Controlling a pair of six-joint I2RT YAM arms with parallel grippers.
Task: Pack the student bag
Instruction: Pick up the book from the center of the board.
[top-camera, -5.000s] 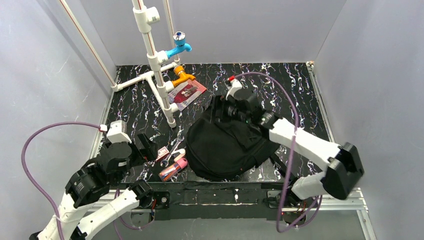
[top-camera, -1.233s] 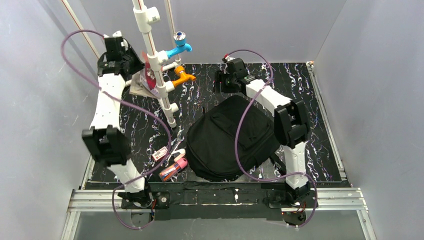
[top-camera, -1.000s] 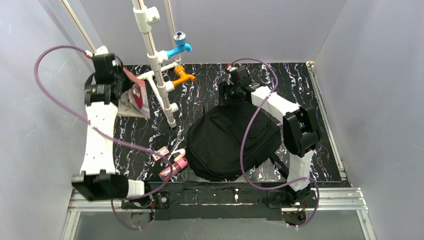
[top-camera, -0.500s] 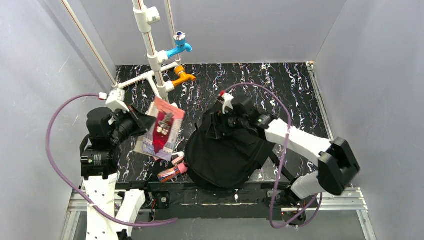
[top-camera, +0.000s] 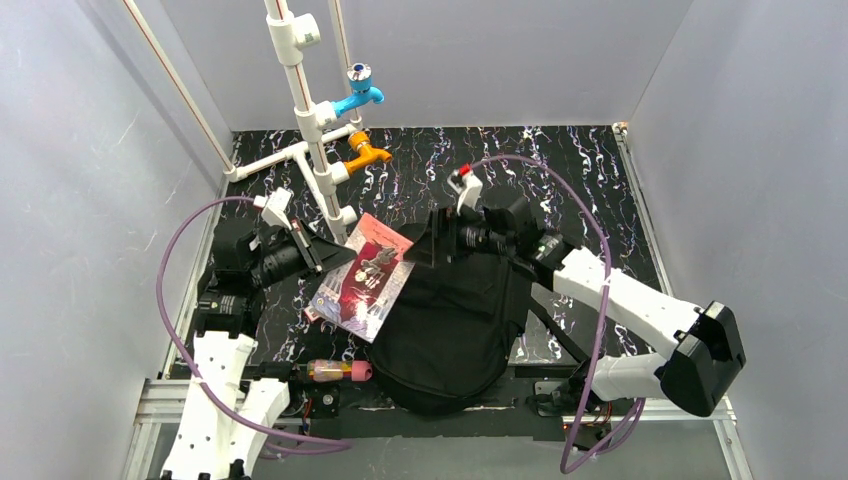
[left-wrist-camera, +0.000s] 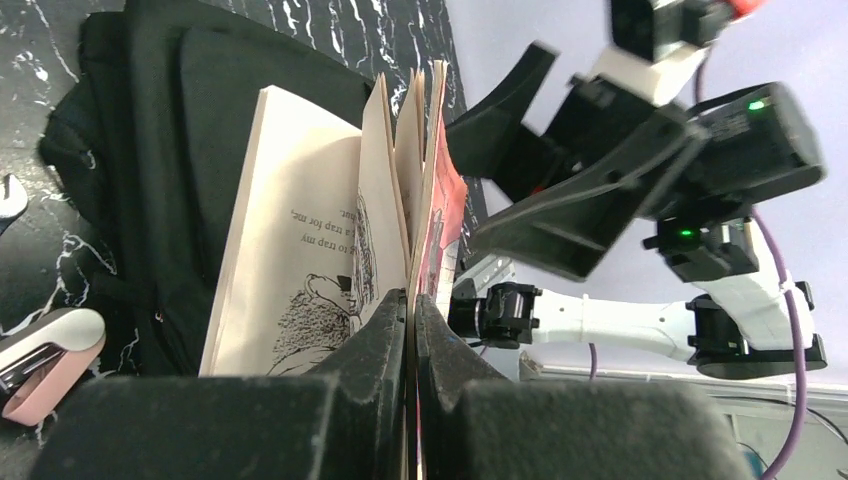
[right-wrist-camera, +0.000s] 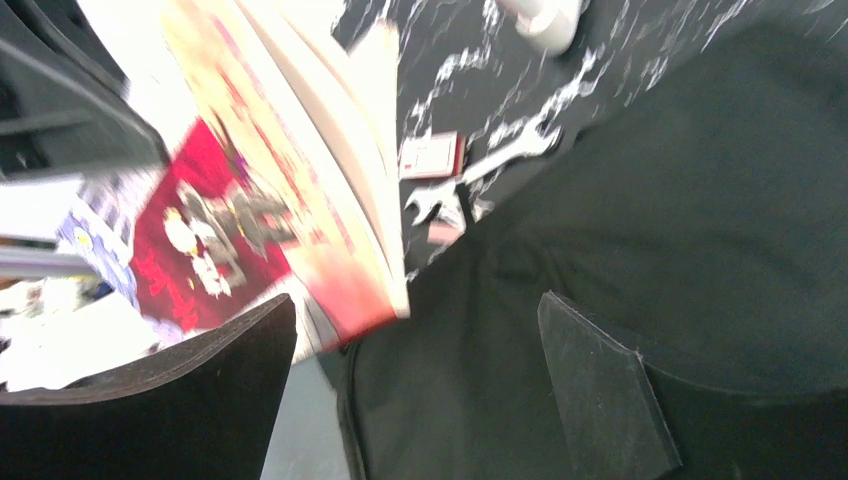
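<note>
Since half a second ago, left gripper is carrying the red book rightward, now overlapping the student bag at centre frame, clamped on its cover's open edge. Right gripper is spreading wide, released, over the bag's upper edge. Pink stapler is lying at lower left on the bench.

Plain grey walls enclose black marbled tabletop.
</note>
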